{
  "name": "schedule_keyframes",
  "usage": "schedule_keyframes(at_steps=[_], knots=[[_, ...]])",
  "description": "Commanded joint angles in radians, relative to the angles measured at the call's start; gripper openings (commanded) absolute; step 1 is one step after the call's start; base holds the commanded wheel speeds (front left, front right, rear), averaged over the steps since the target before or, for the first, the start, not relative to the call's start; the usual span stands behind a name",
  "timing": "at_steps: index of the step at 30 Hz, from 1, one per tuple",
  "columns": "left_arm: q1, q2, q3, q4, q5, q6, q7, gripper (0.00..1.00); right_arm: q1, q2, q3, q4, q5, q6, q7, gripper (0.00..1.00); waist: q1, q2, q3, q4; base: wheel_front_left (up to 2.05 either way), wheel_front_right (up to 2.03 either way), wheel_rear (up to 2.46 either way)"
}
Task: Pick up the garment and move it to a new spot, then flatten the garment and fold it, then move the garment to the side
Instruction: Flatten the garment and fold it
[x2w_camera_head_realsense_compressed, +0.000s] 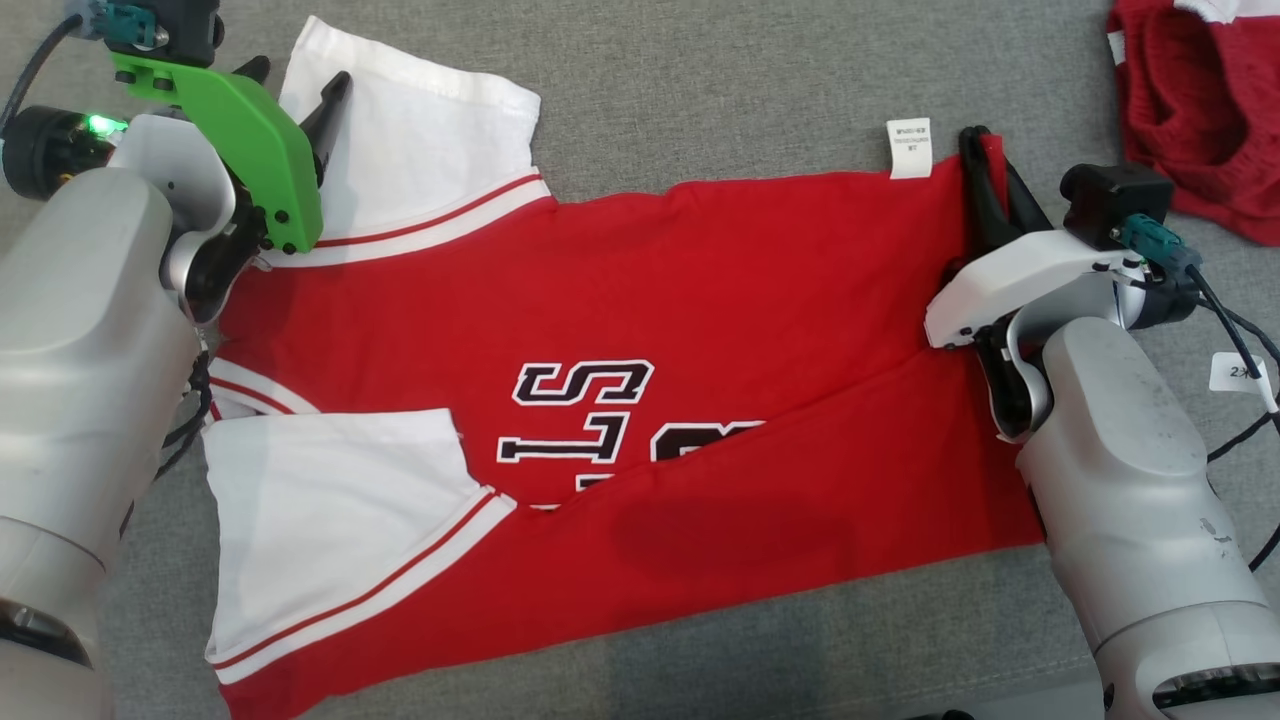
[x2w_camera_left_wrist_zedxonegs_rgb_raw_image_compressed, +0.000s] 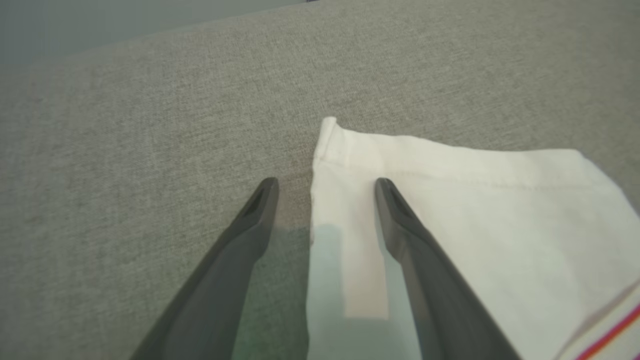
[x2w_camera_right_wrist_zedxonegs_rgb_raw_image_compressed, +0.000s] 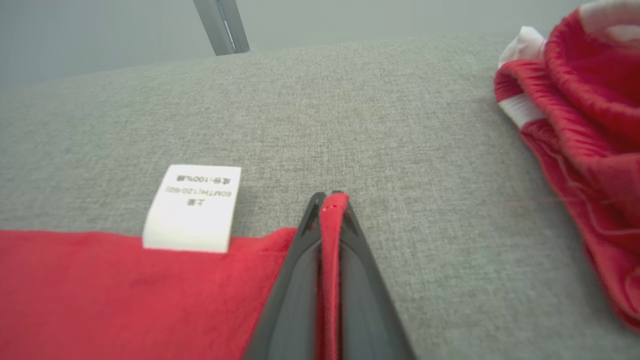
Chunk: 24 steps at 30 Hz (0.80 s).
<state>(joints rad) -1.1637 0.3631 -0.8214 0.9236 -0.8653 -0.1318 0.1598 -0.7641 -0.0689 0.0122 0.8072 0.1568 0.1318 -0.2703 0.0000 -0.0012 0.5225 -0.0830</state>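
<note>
Right end effector (x2w_camera_right_wrist_zedxonegs_rgb_raw_image_compressed: 330, 198) clamped on garment (x2w_camera_head_realsense_compressed: 700, 300) corner (left end effector (x2w_camera_left_wrist_zedxonegs_rgb_raw_image_compressed: 326, 185) apart, astride white sleeve (x2w_camera_left_wrist_zedxonegs_rgb_raw_image_compressed: 475, 200) edge)

Holds left gripper (x2w_camera_left_wrist_zedxonegs_rgb_raw_image_compressed: 326, 185) wide apart, fingers (x2w_camera_left_wrist_zedxonegs_rgb_raw_image_compressed: 240, 260) straight ahead; pinches right gripper (x2w_camera_right_wrist_zedxonegs_rgb_raw_image_compressed: 330, 197) tight, fingertips (x2w_camera_right_wrist_zedxonegs_rgb_raw_image_compressed: 311, 220) together. Angles both pale forearms (x2w_camera_head_realsense_compressed: 80, 330) inward behind the wrists.

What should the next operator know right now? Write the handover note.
Left gripper: open, straddling the edge of the far white sleeve, holding nothing.
Right gripper: shut on the far hem corner of the shirt, beside the label.
Done: shirt spread on the grey cloth, near edge folded over the print.
Left: finish folding, move it aside.
Another red garment lies far right.
</note>
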Motion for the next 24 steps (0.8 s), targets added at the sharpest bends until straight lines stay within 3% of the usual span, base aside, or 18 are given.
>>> schedule_keyframes(at_steps=[1, 2, 3, 4, 5, 6, 15, 24], knots=[[-0.011, 0.009, -0.007, 0.008, -0.006, 0.002, 0.006, 1.0, 0.022, 0.007, 0.005, 0.031, 0.002, -0.002, 0.011, 0.0, 0.0, 0.0012, 0.011, -0.011, 0.0, 0.0, 0.0], [-0.016, 0.012, -0.013, 0.012, -0.013, 0.002, 0.009, 0.9, 0.021, 0.008, 0.009, 0.027, 0.006, -0.002, 0.011, 0.0, 0.0, 0.0012, 0.013, -0.013, 0.0, 0.0, 0.0], [-0.02, 0.014, -0.017, 0.017, -0.018, 0.002, 0.005, 0.68, 0.02, 0.009, 0.012, 0.025, 0.009, -0.002, 0.011, 0.0, 0.0, 0.0012, 0.015, -0.014, 0.0, 0.0, 0.0], [-0.024, 0.014, -0.024, 0.02, -0.024, 0.002, 0.001, 0.42, 0.02, 0.01, 0.014, 0.022, 0.011, -0.002, 0.011, 0.0, 0.0, 0.0012, 0.016, -0.015, 0.0, 0.0, 0.0], [-0.025, 0.013, -0.033, 0.022, -0.027, 0.002, -0.001, 0.09, 0.02, 0.011, 0.016, 0.02, 0.013, -0.002, 0.011, 0.0, 0.0, 0.0012, 0.017, -0.015, 0.0, 0.0, 0.0], [-0.025, 0.014, -0.041, 0.024, -0.031, 0.002, -0.006, 0.0, 0.021, 0.011, 0.017, 0.019, 0.016, -0.002, 0.011, 0.0, 0.0, 0.0012, 0.017, -0.015, 0.0, 0.0, 0.0], [-0.013, 0.008, -0.093, 0.021, -0.065, 0.002, -0.109, 0.0, 0.028, 0.01, 0.016, -0.012, 0.031, -0.002, 0.011, 0.0, 0.0, 0.0012, -0.002, 0.003, 0.0, 0.0, 0.0], [0.078, 0.024, -0.163, -0.043, -0.12, 0.002, -0.299, 0.0, 0.093, -0.011, 0.009, -0.049, 0.052, -0.002, 0.007, 0.0, 0.0, 0.0012, -0.123, 0.038, 0.0, 0.0, 0.0]])
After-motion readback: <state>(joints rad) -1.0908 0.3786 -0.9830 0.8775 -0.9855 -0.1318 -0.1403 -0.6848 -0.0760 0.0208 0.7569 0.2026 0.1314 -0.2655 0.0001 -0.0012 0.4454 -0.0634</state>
